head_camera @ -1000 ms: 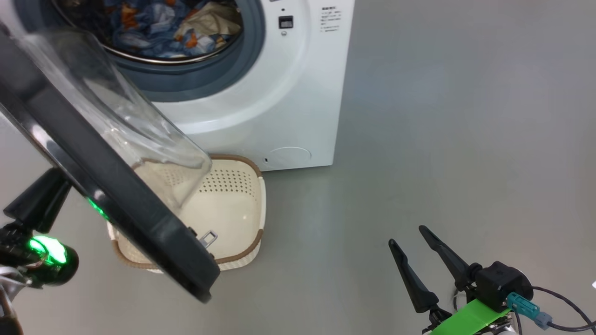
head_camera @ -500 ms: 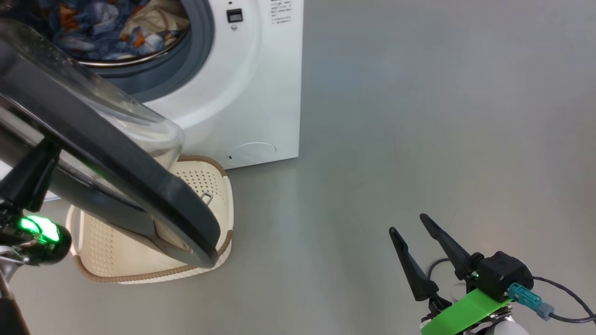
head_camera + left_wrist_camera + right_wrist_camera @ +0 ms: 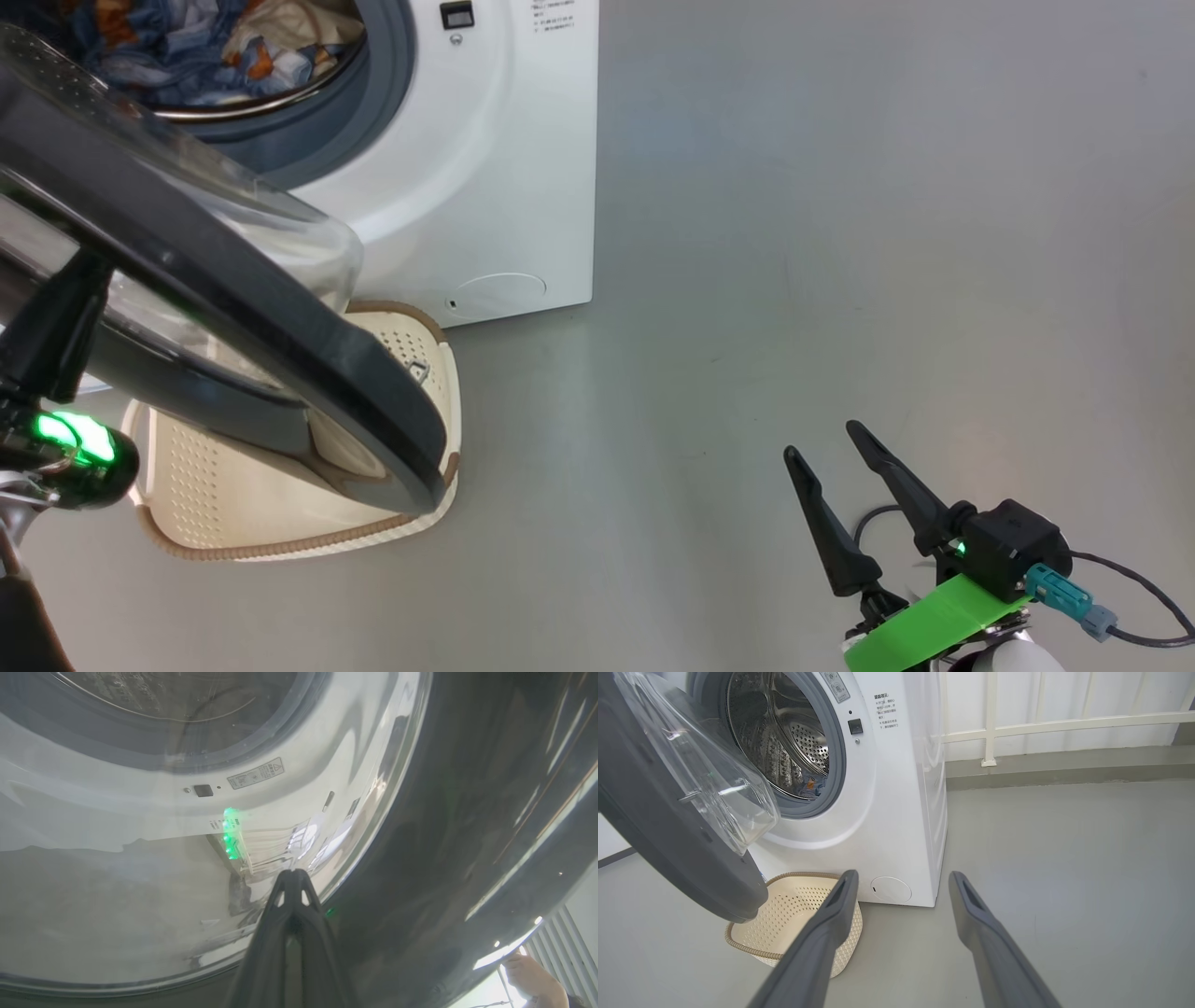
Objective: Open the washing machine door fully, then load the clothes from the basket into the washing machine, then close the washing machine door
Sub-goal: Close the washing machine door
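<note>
While the right gripper (image 3: 822,440) idles at the lower right of the head view, fingers spread and holding nothing, the work sits with the left arm. The left gripper (image 3: 292,873) has its two fingers pinched together on nothing, tips against the outer face of the washing machine door (image 3: 233,299), where the clear bowl meets the black rim. The door crosses the left half of the head view as a broad dark band, hanging over the basket (image 3: 187,476) on the floor just before the washing machine (image 3: 504,168). What shows of the basket is bare; part of it is hidden under the door. Farther up, at the upper left, the clothes (image 3: 215,42) lie inside the drum, blue and cream together. Change noted: the whole head picture has slid left over the last second, so the camera moved. Apart from that, the door read a second ago as a steeper, edge-on strip with the basket's right half exposed, and it now covers more of the basket; over the last half second it has barely shifted. Judgement: loading is done and the closing push is under way. The right wrist view shows a wide gap between door and gasket, so the swing has far to go before latching.
</note>
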Tool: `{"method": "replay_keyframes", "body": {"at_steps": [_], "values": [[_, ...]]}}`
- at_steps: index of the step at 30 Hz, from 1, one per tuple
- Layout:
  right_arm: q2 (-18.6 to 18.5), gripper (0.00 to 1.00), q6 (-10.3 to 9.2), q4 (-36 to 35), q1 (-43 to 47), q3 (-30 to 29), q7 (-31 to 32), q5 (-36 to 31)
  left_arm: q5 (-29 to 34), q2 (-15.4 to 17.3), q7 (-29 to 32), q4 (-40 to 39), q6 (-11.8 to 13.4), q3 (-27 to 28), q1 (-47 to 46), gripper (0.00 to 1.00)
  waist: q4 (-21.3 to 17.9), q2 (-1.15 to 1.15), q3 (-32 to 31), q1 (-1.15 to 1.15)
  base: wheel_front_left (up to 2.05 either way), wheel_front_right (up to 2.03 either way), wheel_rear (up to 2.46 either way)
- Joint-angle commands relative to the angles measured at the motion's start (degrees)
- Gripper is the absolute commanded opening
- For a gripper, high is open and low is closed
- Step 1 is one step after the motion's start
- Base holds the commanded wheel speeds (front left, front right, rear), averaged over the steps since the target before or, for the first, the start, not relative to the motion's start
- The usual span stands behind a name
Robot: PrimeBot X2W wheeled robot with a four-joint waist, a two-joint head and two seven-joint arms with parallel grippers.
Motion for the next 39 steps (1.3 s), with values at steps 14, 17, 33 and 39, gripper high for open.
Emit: {"method": "replay_keyframes", "body": {"at_steps": [14,17,33,39], "values": [[-0.04,1.00,0.08,-1.40,-0.94,0.61,-0.69,-0.06,1.93,1.80,-1.33,0.13,-2.18,1.25,-2.34,0.00,0.31,0.00,-0.18,0.00,0.00,0.00,0.00],[0.08,1.00,0.08,-1.18,-0.75,0.61,-0.69,-0.06,2.95,2.17,-2.25,0.29,-2.82,1.76,-1.57,0.00,0.53,0.00,-1.09,0.00,0.00,0.00,0.00],[1.18,1.00,0.08,-0.30,1.79,0.82,-0.69,-0.10,7.54,2.77,-5.42,-4.65,-3.78,2.57,5.09,0.00,2.87,0.00,-6.98,0.00,0.00,0.00,0.00],[1.45,1.00,0.08,0.10,2.74,1.05,-0.69,-0.15,9.79,3.06,-8.03,-8.40,-3.79,2.69,8.89,0.00,3.09,0.00,-9.55,0.00,0.00,0.00,0.00]]}}
